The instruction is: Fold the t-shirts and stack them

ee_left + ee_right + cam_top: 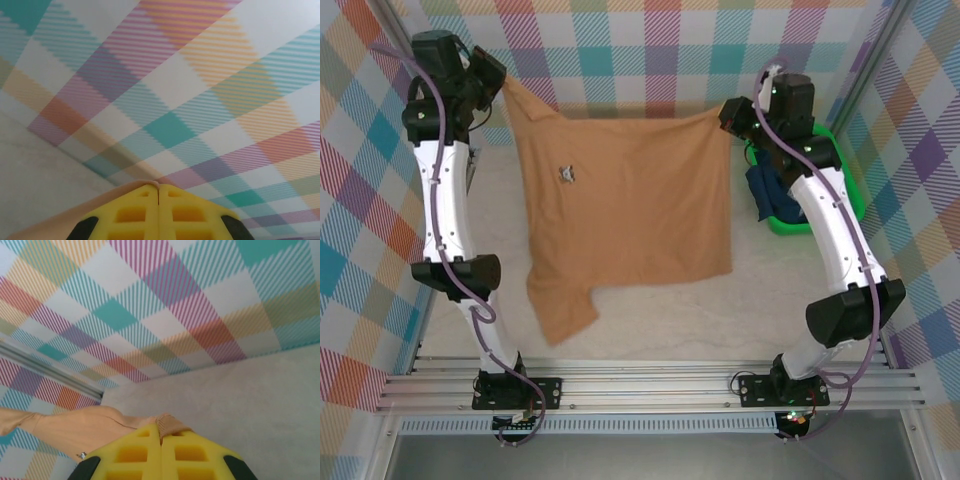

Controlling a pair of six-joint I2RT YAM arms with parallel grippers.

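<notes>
Fingers: my left gripper (159, 196) and right gripper (161, 436) are clamped together, each pinching a corner of the soft tan-orange cloth t-shirt (630, 200) | shirt stretched along the pale worktop's (670, 320) far edge, hem trailing nearer | step, I judge: spreading before folding; next, lower evenly | wrists show the pinches; overhead shows the crumpled navy blue t-shirt (765, 195) in the green plastic basket (790, 222), right edge.

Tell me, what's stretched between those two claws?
The tan-orange t-shirt, spread wide: the left claw and right claw each pinch a far corner. The top external view shows this.
</notes>
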